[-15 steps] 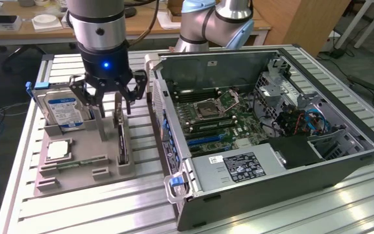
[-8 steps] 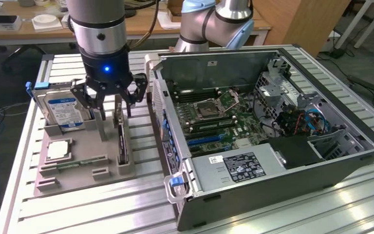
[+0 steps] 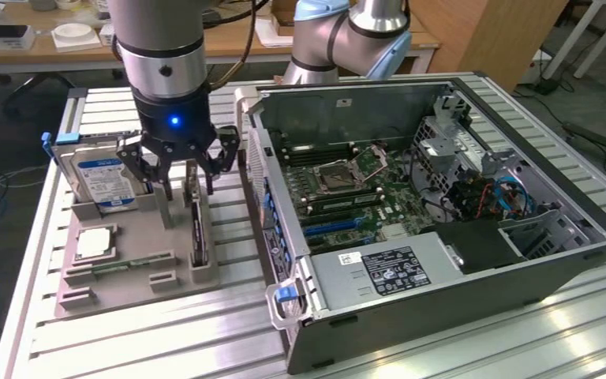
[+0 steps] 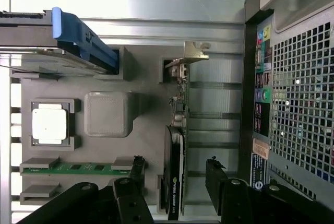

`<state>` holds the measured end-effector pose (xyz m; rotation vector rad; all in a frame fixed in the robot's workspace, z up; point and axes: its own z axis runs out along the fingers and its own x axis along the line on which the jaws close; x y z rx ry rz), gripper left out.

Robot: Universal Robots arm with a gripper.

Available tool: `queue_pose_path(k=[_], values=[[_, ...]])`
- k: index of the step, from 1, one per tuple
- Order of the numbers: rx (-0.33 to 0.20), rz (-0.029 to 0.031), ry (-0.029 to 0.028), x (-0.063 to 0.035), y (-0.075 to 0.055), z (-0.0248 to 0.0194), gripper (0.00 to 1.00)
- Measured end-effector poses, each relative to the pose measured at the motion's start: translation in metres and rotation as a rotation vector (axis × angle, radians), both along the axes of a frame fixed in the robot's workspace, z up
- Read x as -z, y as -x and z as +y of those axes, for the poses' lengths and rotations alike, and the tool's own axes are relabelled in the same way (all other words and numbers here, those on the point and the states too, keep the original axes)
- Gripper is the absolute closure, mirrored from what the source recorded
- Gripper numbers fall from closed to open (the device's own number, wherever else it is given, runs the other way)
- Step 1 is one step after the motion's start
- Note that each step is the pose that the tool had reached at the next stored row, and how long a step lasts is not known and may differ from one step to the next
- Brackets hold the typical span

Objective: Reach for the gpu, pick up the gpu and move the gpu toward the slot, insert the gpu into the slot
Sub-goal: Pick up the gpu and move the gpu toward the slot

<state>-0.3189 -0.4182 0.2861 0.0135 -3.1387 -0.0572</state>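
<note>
So here's where I'm at. My claw [image 3: 182, 188] hangs over the grey parts holder [image 3: 124, 288] in the left half of the exterior view, and it's spread as wide as it goes, with nothing in it. The graphics card [image 3: 198, 229] stands on its long edge in a groove along the holder's side nearest the computer case [image 3: 440, 197], just left of centre in that frame.

From the wrist cam, my claw [image 4: 176, 162] straddles the graphics card [image 4: 177, 145]. There's one finger [image 4: 136, 174] on the side toward the rest of the holder and the other on the case side, with daylight between each finger and the card. So I'm not touching it yet. The card's silver bracket [image 4: 193, 51] sits at the end farthest from my fingers.

Other stuff in the holder:
- The hard drive [image 3: 108, 178] with the blue-and-white label stands upright at the far left corner, and in the wrist view its blue-handled carrier [image 4: 83, 38] is in sight.
- The square processor chip [image 3: 95, 241] lies flat in its own pocket.
- The green memory stick [image 3: 135, 260] stands on its long edge just in front of that chip.

The case fills the right half of the exterior view. Its side is off, so the motherboard [image 3: 356, 189] is open to see. Everything sits on a slatted aluminium table [image 3: 177, 339].
</note>
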Motion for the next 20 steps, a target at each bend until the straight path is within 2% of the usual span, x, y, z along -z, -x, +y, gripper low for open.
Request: queue_pose_path(k=[3,7,20], values=[[0.000,-0.0002,-0.0002,0.0025,0.000,-0.0031,0.41],[0.000,-0.0001,-0.0002,0.0082,0.000,-0.0047,0.41],[-0.001,-0.0002,-0.0002,0.0238,-0.005,-0.0058,0.41]])
